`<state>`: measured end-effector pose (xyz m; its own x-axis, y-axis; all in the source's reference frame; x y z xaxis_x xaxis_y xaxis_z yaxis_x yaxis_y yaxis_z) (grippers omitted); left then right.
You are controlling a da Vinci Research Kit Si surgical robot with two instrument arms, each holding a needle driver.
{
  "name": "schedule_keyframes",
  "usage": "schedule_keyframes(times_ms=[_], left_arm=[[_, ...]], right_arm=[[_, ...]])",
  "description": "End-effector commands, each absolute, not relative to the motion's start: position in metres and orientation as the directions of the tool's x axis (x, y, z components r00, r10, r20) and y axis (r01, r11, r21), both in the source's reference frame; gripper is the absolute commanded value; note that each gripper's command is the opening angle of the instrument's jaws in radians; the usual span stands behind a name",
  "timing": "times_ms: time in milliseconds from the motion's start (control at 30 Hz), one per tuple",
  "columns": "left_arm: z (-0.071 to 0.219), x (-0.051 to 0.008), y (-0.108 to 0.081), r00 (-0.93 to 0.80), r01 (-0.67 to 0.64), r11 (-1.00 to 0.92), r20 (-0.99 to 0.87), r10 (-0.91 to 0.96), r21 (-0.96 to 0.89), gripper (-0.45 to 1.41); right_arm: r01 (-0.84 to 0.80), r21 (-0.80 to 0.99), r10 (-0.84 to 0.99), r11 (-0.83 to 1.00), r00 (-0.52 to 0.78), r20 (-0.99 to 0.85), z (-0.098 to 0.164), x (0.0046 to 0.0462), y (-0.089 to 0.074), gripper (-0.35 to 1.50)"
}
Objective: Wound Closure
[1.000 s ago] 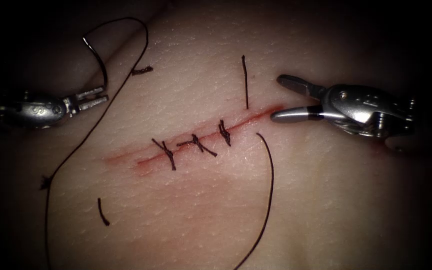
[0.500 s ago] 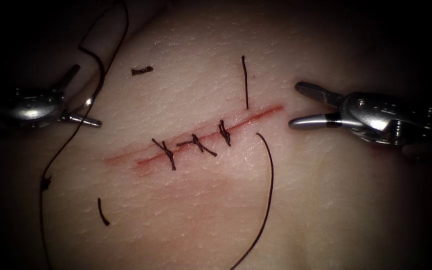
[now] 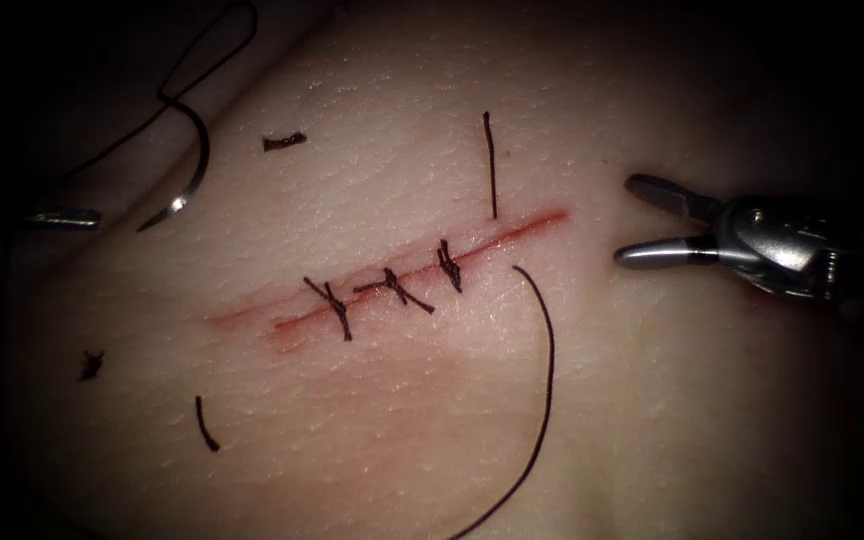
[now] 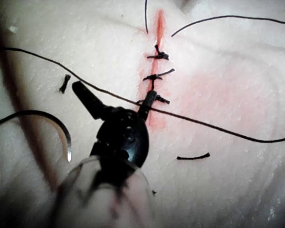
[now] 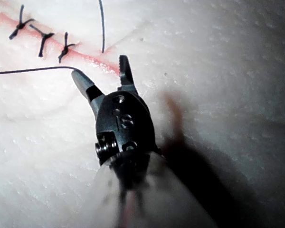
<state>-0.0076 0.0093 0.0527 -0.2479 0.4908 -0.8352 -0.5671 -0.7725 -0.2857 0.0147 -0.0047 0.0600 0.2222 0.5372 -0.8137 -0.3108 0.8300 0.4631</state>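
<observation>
Over on the left of the cut, the needle lies loose on the tissue, not stuck in, point toward the left tool. That's the closer one, jaws spread, empty. The right tool gapes empty too, well apart.

**Materials and surface finish**

Right tool: polished metal, glossy, bright highlight along the lower of the spread jaws, the upper dark and dull; darker matt band at jaw base. Left tool: dark against strong light, spread jaws, dull sheen on the rounded wrist housing. Tissue: pale, moist, finely pebbled, soft sheen; smoother and reddened along the cut just off the right jaws. Needle: thin bright steel, glossy, lying free near the left tool. Thread: dark, matt, fibrous, as are the stitches.
</observation>
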Motion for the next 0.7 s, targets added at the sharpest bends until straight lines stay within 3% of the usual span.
schedule_keyframes(times_ms=[33,100,233,400,700], left_arm=[[0.0523,-0.0083,0.0089,-0.242,-0.572,-0.767,-0.833,0.497,-0.292,1.05],[0.0509,-0.0084,0.0091,-0.256,-0.567,-0.776,-0.837,0.483,-0.275,1.05],[0.049,-0.0083,0.0098,-0.461,-0.6,-0.799,-0.799,0.386,-0.04,1.03],[0.0495,-0.0075,0.0092,-0.722,-0.454,-0.855,-0.665,0.189,0.249,1.03],[0.0489,-0.0094,0.0038,-0.786,-0.358,-0.863,-0.614,0.071,0.357,1.03]], right_arm=[[-0.313,0.465,0.54,0.828,0.221,-0.813,0.0608,0.0157,-0.005,1.23],[-0.316,0.464,0.54,0.828,0.22,-0.812,0.0608,0.0159,-0.005,1.25],[-0.317,0.463,0.539,0.828,0.22,-0.813,0.0608,0.0162,-0.0053,1.27],[-0.315,0.463,0.538,0.828,0.22,-0.814,0.0607,0.016,-0.0055,1.27],[-0.322,0.461,0.539,0.827,0.221,-0.813,0.0608,0.0164,-0.0054,1.27]])
